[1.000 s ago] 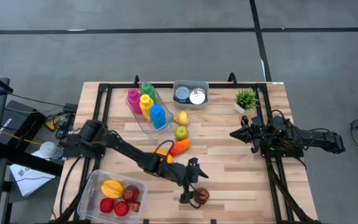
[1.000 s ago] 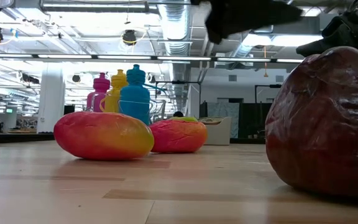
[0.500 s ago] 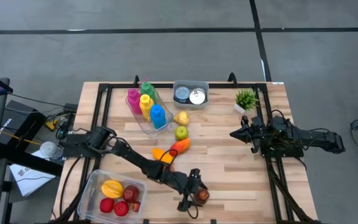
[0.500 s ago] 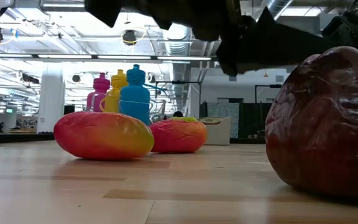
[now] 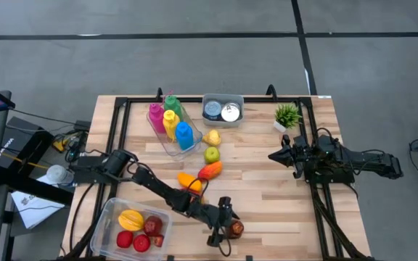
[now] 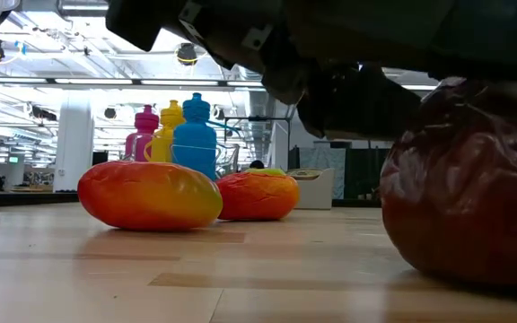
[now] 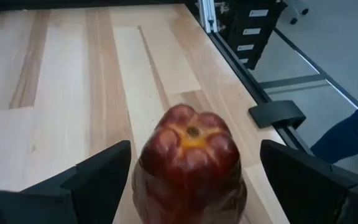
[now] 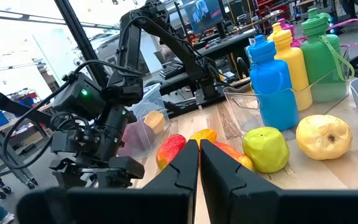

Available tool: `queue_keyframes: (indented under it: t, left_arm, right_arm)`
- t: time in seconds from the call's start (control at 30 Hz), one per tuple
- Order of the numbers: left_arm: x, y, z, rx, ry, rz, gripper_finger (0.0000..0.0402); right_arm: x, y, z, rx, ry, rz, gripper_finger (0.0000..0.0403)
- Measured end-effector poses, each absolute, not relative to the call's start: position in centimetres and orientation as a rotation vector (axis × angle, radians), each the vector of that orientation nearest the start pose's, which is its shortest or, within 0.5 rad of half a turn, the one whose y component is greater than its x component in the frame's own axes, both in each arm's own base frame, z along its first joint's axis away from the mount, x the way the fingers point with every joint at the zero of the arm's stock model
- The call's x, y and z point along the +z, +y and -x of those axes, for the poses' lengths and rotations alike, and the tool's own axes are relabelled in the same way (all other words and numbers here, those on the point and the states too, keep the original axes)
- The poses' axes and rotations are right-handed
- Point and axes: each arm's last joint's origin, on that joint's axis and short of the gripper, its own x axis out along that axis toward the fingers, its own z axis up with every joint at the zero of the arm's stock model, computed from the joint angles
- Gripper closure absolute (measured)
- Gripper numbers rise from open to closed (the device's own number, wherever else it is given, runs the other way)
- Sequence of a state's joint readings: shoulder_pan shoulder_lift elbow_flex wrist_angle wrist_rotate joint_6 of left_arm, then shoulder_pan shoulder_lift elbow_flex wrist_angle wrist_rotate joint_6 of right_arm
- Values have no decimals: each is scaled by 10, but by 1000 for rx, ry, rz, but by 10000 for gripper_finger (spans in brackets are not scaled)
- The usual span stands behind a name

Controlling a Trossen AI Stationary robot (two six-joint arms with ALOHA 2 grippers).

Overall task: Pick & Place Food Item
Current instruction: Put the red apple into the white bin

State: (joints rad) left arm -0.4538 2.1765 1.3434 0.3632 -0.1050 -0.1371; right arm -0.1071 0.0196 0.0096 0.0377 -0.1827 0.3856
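We see a dark red pepper (image 7: 190, 163) with an orange-yellow crown on the pale striped wood table (image 5: 267, 196). We count pink, yellow, green and blue bottles (image 5: 170, 123), a yellow-green apple (image 5: 211, 154), a yellow pear (image 5: 211, 137), an orange-red mango (image 5: 209, 170), and a green plant (image 5: 287, 114). Both arms are black.

floor (image 5: 194, 58): grey concrete, dark seams | ceiling (image 6: 88, 54): exposed ducts, strip lights | table (image 5: 267, 181): light wood planks
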Motion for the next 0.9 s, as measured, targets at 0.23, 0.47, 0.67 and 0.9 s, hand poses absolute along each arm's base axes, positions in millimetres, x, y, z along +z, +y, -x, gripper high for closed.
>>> queue_keyframes:
  t: [0.23,0.47,0.67,0.9]
  left_arm:
    - [136,-201,-420,-310,474,5,55]
    - [135,-201,-419,-309,487,-1,64]
    - [135,-202,-419,-312,486,1,90]
    - [134,-202,-418,-311,503,-4,101]
  right_arm:
    - [169,-5,-98,80,-13,-381,390]
    - [169,-5,-98,80,-13,-382,391]
    - [169,-5,-98,80,-12,-381,391]
    - [169,-5,-98,80,-12,-381,391]
